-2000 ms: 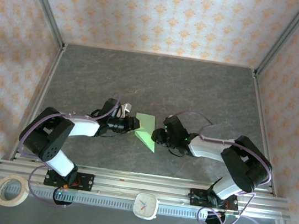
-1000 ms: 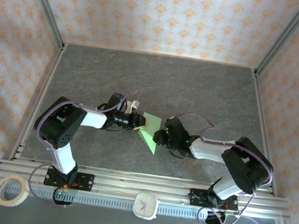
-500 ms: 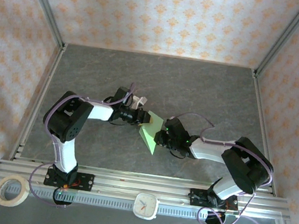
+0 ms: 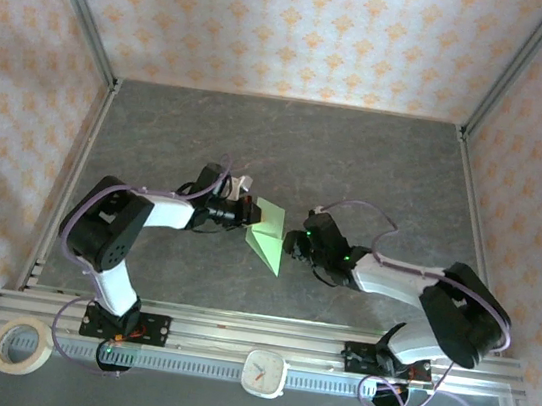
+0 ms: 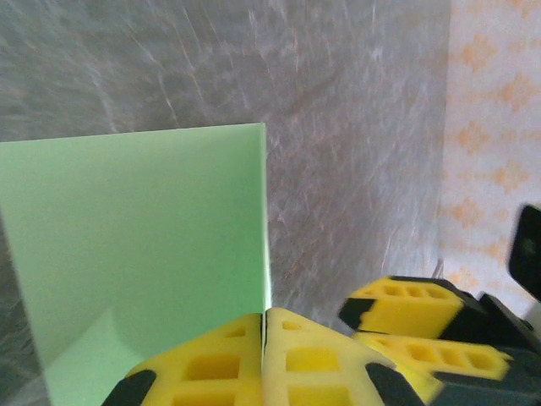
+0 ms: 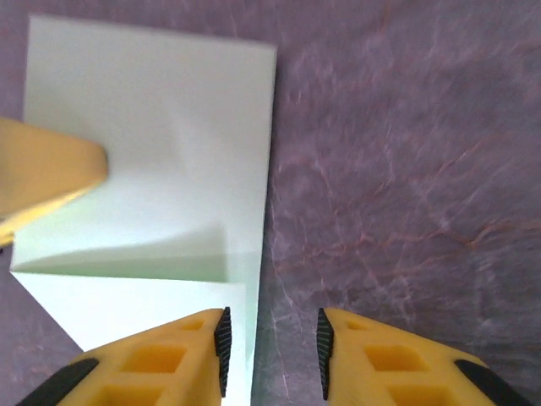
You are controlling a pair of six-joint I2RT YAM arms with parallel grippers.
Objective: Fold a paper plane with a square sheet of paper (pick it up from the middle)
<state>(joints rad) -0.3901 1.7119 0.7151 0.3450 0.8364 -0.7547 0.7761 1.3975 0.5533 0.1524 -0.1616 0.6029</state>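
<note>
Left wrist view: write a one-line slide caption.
Left pincer shut on the edge of the green paper, grey tabletop behind.

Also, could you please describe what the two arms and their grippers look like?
The left arm and right arm have bulky black joints joined by white links, with thin purple cables looping alongside. The left gripper and right gripper carry yellow fingers with rectangular recesses on black mounts.
</note>
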